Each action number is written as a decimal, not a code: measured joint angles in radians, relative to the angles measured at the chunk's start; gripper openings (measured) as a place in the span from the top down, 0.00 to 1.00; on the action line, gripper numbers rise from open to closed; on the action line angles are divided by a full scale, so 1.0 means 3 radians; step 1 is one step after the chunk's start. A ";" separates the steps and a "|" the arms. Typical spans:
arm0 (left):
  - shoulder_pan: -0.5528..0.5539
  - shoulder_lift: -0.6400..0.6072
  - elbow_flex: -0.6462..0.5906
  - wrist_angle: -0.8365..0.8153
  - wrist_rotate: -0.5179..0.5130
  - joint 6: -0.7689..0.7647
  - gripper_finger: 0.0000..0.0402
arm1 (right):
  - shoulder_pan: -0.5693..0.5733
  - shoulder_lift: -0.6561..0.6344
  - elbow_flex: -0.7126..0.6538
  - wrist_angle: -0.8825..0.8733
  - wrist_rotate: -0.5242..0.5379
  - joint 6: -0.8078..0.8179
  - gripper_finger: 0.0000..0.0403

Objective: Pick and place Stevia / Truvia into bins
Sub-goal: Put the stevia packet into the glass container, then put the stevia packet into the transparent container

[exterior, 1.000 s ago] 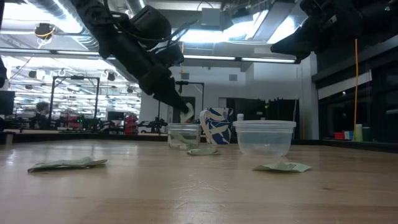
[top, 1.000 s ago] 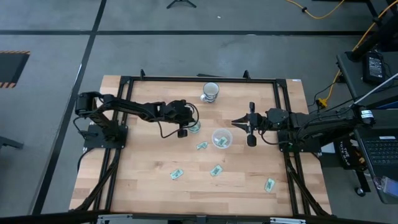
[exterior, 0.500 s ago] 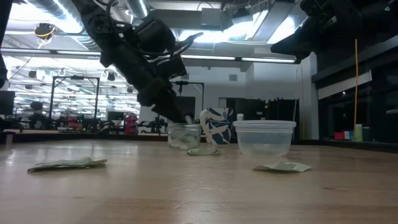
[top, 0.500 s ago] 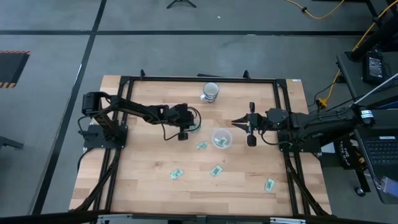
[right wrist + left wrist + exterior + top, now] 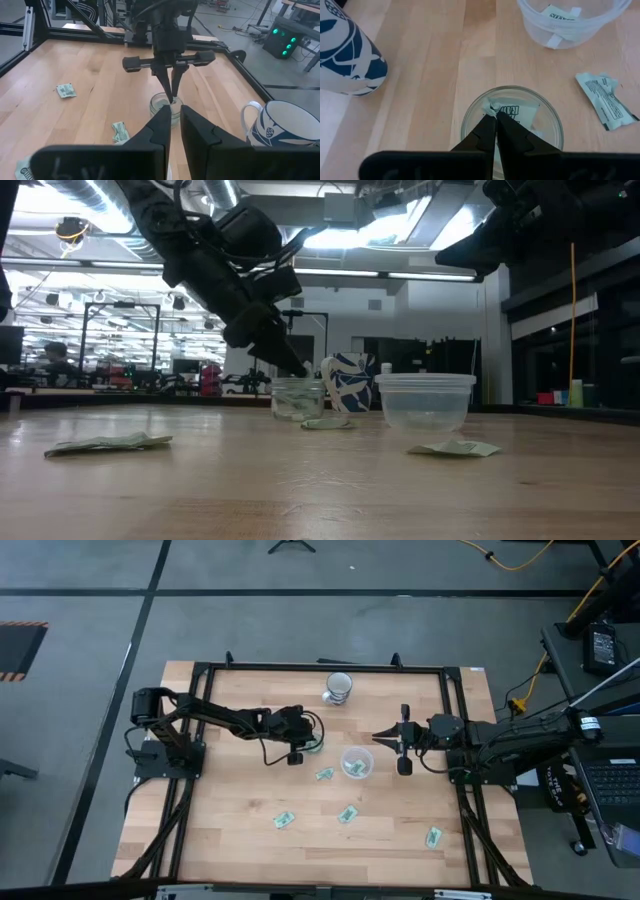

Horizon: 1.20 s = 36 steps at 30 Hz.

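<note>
The left gripper (image 5: 495,116) is closed on a green-and-white sweetener packet (image 5: 516,113), its fingertips dipped into the mouth of the small glass cup (image 5: 512,127) near the middle of the table (image 5: 230,830); the packet sits inside the glass, pinched at its corner. In the overhead view, the wider plastic cup (image 5: 357,762) stands just beside the glass at about 4 o'clock from it and already holds at least one packet. The blue-patterned mug (image 5: 339,687) stands toward 1 o'clock from the glass, near the far edge. Loose packets lie on the wood: one (image 5: 324,775) between the two cups toward 5 o'clock of the glass, two more (image 5: 285,820) and (image 5: 347,813) farther toward the near edge, and one (image 5: 433,836) well apart at 4 o'clock. The right gripper (image 5: 397,740) hangs above the table at about 1 to 2 o'clock of the plastic cup, its fingers nearly together and holding nothing.
</note>
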 joint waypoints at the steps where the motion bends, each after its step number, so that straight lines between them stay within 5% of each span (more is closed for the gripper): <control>1: 0.0000 0.0000 0.0000 -0.0006 0.0000 0.0000 0.97 | 0.0000 0.0000 0.0000 0.0000 0.0000 0.0000 0.89; 15: -0.0003 0.0000 0.0000 -0.0020 0.0000 -0.0003 0.69 | 0.0000 0.0000 0.0000 -0.0001 -0.0001 -0.0001 0.89; 23: -0.0003 -0.0084 0.0000 -0.0047 -0.0057 0.0004 0.69 | -0.0001 0.0000 0.0000 -0.0001 0.0000 -0.0011 0.89; 36: -0.0005 -0.0978 0.0000 -0.0916 -0.0360 0.0081 0.72 | 0.0000 0.0003 0.0000 -0.0005 -0.0001 -0.0087 0.89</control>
